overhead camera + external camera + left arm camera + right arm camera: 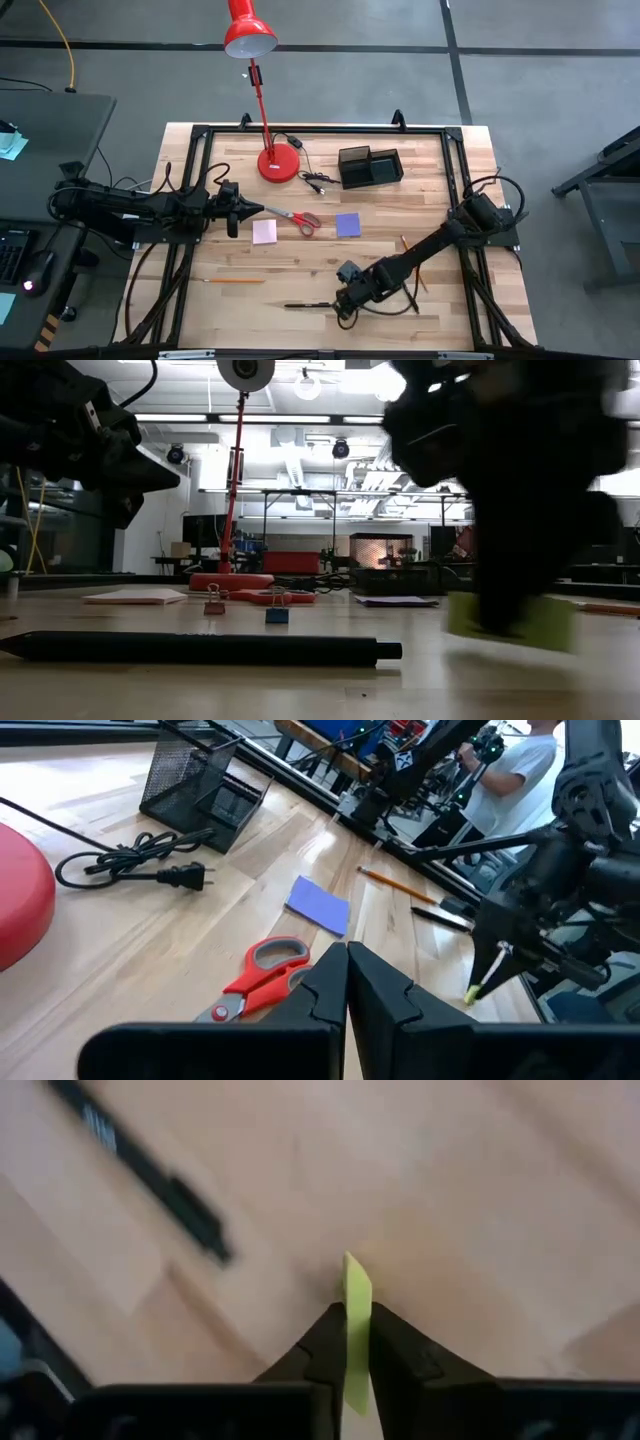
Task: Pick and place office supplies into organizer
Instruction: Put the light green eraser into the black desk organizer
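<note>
From above, you see the right claw (345,303) low over the near part of the table (440,200), with a black pen (308,304) lying just beside it toward the left arm's side. Your left claw (254,210) hangs farther back, its tips together, right at the red-handled scissors (300,220); the pink pad (264,232) lies just near of it and the purple pad (348,224) beyond the scissors. Well behind the right claw stands the black organizer (370,167), next to a coiled black cable (315,181) and the red lamp base (279,164). One orange pencil (235,281) lies off to the left arm's side, another (413,262) by the right arm.

At table height, you see a yellowish piece (512,621) under the blurred dark mass of the right claw, the pen (200,648) lying lengthwise in front, and two small binder clips (277,610) farther back.

Past your left claw's closed fingers (330,990) lie the scissors (262,977), the purple pad (318,906), the organizer (200,788) and the plug end of the cable (130,865); the right claw shows farther off with a yellow-green sliver (478,986) at its tip.

Looking past the right claw's fingers (325,1345), you find them clamped on the thin yellowish piece (356,1320), which stands edge-on between them above the wood; the pen (150,1175) lies apart from it.
</note>
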{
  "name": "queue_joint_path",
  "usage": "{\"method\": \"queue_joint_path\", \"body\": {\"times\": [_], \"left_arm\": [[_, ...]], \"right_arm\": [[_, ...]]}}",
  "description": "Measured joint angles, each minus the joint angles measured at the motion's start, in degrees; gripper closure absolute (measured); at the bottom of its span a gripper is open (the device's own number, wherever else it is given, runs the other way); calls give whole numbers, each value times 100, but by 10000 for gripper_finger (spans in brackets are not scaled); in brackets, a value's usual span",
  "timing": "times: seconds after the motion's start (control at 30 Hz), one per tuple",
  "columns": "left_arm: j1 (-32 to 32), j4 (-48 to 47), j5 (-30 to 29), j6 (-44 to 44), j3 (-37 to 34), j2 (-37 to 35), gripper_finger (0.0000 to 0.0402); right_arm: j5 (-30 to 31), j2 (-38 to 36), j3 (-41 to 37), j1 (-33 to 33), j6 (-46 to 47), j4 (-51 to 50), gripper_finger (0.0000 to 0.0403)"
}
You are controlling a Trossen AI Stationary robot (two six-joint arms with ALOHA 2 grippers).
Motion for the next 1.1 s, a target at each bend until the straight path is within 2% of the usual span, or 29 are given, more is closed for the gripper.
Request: {"method": "queue_joint_path", "body": {"times": [0.13, 0.27, 0.4, 0.73, 1.1], "left_arm": [[0, -58, 35, -2, -2, 0, 401], [1, -63, 166, -2, 0, 0, 401], [2, -58, 289, -2, 0, -2, 401], [1, -53, 469, -39, -1, -7, 401], [1, -50, 671, -274, 0, -7, 401]], "right_arm": [[3, -93, 0, -198, -296, 30, 396], [196, -192, 0, -458, -465, -56, 385], [305, -327, 0, -810, -572, -336, 395], [266, -830, 0, -1991, -1182, -1322, 397], [-48, -880, 0, -3358, -1998, -1369, 397]]}}
